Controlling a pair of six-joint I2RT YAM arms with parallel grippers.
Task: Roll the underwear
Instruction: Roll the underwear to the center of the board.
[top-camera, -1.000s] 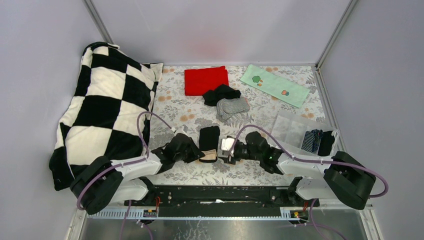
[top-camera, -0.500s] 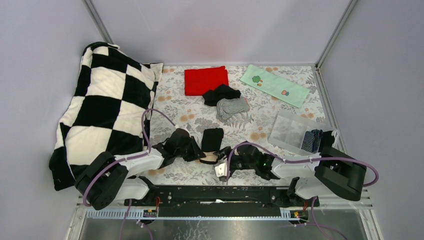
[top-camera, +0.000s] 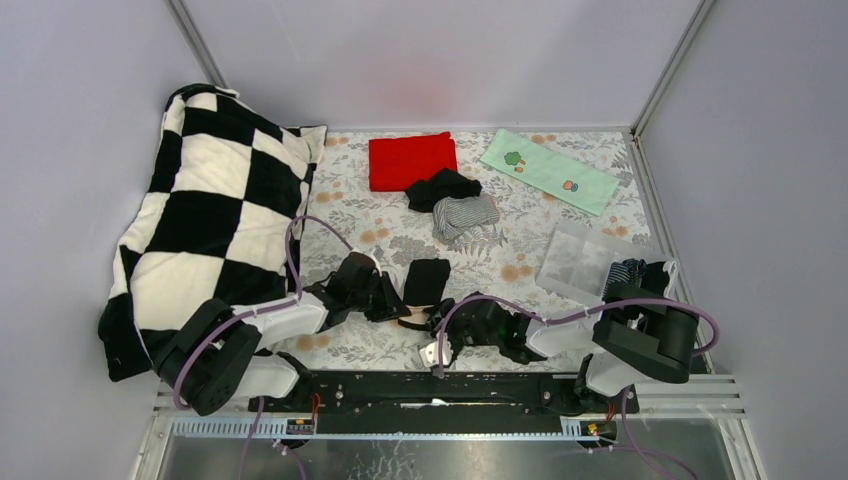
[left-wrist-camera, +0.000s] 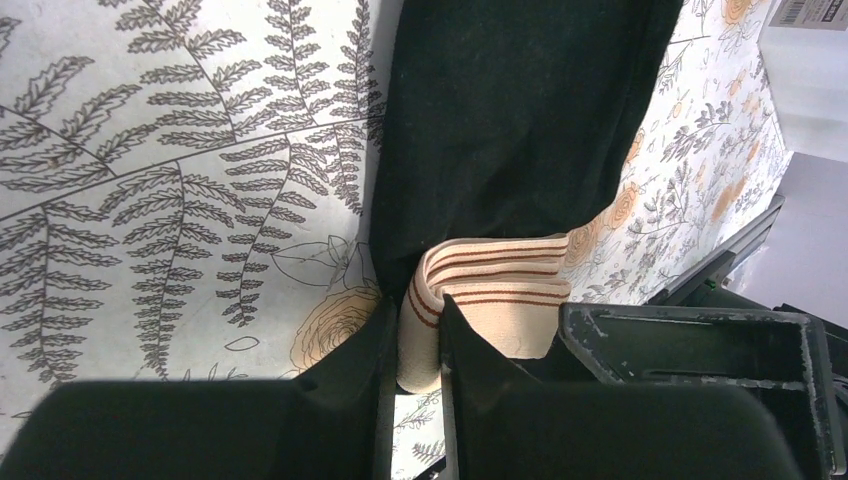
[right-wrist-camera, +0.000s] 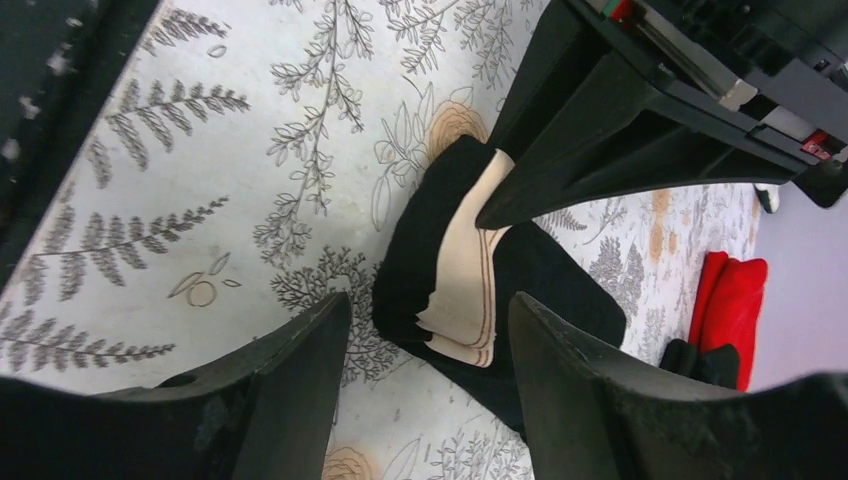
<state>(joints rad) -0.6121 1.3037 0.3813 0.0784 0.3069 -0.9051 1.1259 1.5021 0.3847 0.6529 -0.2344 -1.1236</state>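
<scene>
**Item:** black underwear (top-camera: 424, 283), folded into a narrow strip. A cream waistband (left-wrist-camera: 495, 290) with thin brown stripes shows at its near end.

**Location:** front centre of your flower-printed desk (top-camera: 350, 215), lying flat between your two arms.

**Left gripper** (left-wrist-camera: 412, 322): clamped on the doubled edge of the waistband.

**Right gripper** (right-wrist-camera: 428, 305): jaws apart and holding nothing, pointed at the folded near end of the strip.

**Further stock:** one crumpled black brief (top-camera: 440, 187) and one grey pinstriped brief (top-camera: 466, 215). These two touch each other at the back, and the black one overlaps the red cloth (top-camera: 410, 160).
</scene>
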